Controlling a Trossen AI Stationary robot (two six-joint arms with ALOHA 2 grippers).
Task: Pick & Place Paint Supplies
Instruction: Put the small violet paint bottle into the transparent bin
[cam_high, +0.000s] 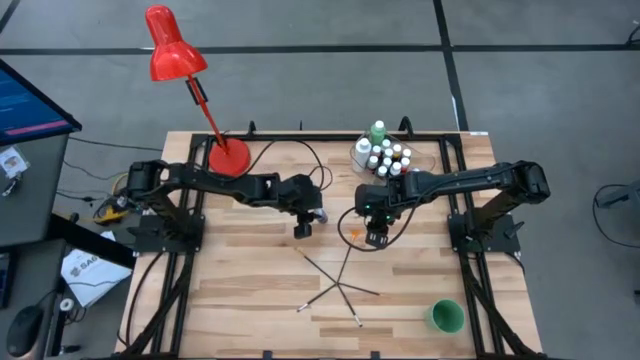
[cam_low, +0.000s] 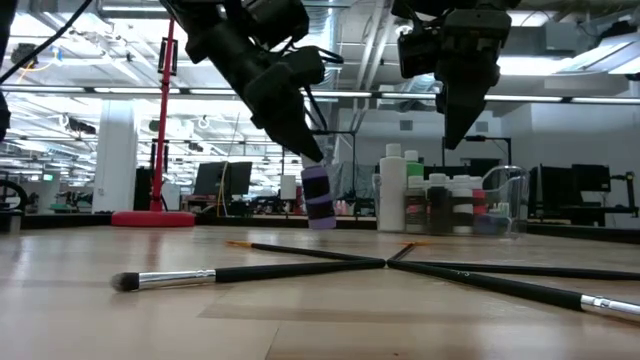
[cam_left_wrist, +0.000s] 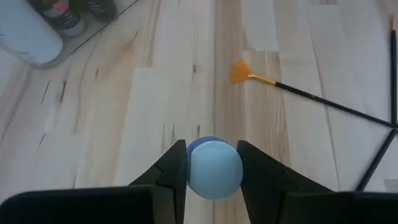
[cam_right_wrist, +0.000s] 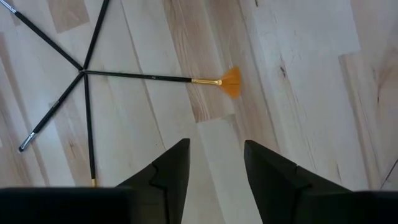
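Nearest on the worktop (cam_high: 250, 300) lie the crossed paintbrushes (cam_high: 340, 285), beside a green cup (cam_high: 446, 316) at the near right. Beyond them, the left gripper (cam_high: 303, 230) has its fingers closed on a small purple paint bottle (cam_low: 319, 197), held above the wood. The right gripper (cam_high: 376, 238) hangs with fingers apart and empty over an orange fan brush (cam_right_wrist: 231, 81). Farthest, the remaining bottles (cam_high: 388, 158) stand in a clear tub (cam_high: 362, 153).

My overhead camera shows the wooden table (cam_high: 250, 300) evenly and softly lit, with only faint shadows beneath the arms. At table height, bright ceiling lights in the room behind glare, leaving the arms as dark silhouettes, and the nearest paintbrush (cam_low: 250, 273) is blurred. Both wrist cameras are bright and sharp.
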